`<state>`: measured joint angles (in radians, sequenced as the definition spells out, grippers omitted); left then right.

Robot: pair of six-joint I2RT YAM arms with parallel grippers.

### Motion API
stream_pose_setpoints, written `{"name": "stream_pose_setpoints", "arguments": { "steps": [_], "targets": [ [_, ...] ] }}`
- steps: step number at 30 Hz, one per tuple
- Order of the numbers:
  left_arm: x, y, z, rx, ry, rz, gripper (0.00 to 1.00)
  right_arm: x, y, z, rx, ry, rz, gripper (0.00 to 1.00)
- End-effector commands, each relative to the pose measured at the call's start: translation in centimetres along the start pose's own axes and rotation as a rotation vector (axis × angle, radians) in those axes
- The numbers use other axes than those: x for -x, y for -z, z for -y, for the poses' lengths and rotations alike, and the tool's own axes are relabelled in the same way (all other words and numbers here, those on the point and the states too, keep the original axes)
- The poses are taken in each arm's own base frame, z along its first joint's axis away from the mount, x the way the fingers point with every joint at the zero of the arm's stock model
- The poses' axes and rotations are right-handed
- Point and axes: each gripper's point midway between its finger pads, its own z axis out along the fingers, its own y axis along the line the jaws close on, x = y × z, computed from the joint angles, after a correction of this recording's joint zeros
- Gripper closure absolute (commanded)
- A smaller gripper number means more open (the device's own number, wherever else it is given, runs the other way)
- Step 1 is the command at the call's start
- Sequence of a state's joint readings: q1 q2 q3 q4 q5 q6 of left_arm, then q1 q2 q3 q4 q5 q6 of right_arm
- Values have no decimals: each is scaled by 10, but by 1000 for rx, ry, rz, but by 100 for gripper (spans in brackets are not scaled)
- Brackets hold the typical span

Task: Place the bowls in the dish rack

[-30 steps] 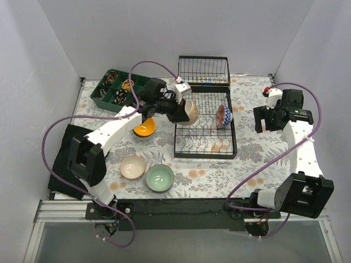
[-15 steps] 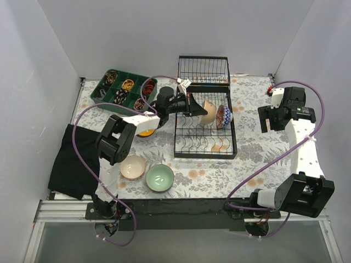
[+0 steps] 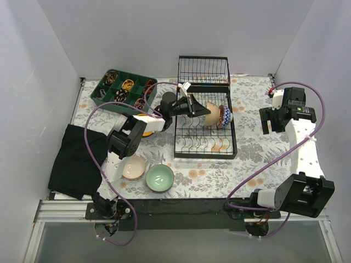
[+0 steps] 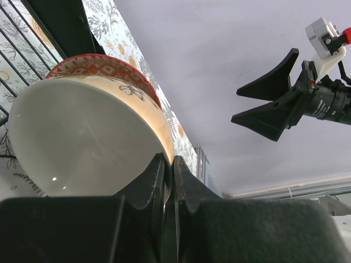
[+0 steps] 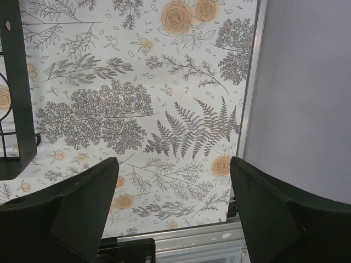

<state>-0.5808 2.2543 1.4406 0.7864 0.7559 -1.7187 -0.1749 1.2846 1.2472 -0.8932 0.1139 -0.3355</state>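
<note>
My left gripper (image 3: 201, 108) is shut on the rim of a beige bowl (image 3: 211, 114) and holds it on edge over the black wire dish rack (image 3: 204, 147), right beside the red-and-white patterned bowl (image 3: 224, 116) standing in the tines. In the left wrist view my gripper (image 4: 169, 162) pinches the bowl's rim (image 4: 82, 142), with the patterned bowl (image 4: 104, 64) just behind it. My right gripper (image 3: 272, 119) is open and empty, to the right of the rack (image 5: 173, 186). On the table lie an orange-yellow bowl (image 3: 145, 130), another beige bowl (image 3: 133, 167) and a mint green bowl (image 3: 159, 178).
A green compartment tray (image 3: 104, 102) with small items stands at the back left. A black cloth (image 3: 71, 161) lies at the left edge. The rack's wire basket section (image 3: 203, 70) is at the back. The rack's edge (image 5: 15, 82) shows in the right wrist view.
My left gripper carried the beige bowl rightward over the rack until it stood next to the red-and-white bowl. The right gripper drew back slightly and stayed open.
</note>
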Motion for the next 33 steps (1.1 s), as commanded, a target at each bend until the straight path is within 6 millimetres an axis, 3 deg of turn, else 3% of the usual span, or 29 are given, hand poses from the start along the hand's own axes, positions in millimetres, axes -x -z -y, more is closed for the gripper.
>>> {"name": "stream_pose_setpoints", "arguments": {
  "steps": [1, 5, 11, 21, 30, 33],
  "targets": [
    [29, -14, 48, -136, -60, 74, 100, 2, 3, 4, -16, -31, -1, 9],
    [26, -20, 43, -162, -17, 61, 100, 5, 2, 6, -22, -35, -13, 9],
    [24, -21, 50, -218, 40, 57, 100, 0, -2, 5, -17, -30, -51, 10],
    [11, -8, 61, -340, 99, 69, 100, -7, -10, 1, 1, -35, -92, 10],
    [2, -19, 35, -283, 170, 67, 100, -3, -15, 0, 16, -35, -103, 11],
    [8, -20, 28, -236, 189, 107, 100, 0, -15, 0, 19, -35, -103, 11]
  ]
}}
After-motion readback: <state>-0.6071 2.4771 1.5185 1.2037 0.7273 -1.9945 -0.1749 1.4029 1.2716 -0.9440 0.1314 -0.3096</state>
